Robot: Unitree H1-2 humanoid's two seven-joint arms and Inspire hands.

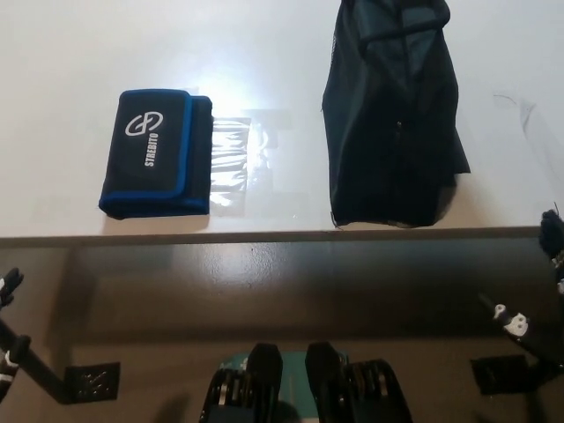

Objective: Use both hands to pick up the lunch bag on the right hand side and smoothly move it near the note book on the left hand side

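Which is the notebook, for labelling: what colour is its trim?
Blue trim on the black notebook, in the head view.

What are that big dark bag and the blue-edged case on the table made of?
The lunch bag looks like soft, dark woven fabric, perhaps nylon: it sags and creases, with a matte surface. The case seems to be black fabric with blue edging and a printed white logo. The table looks smooth and glossy, reflecting light.
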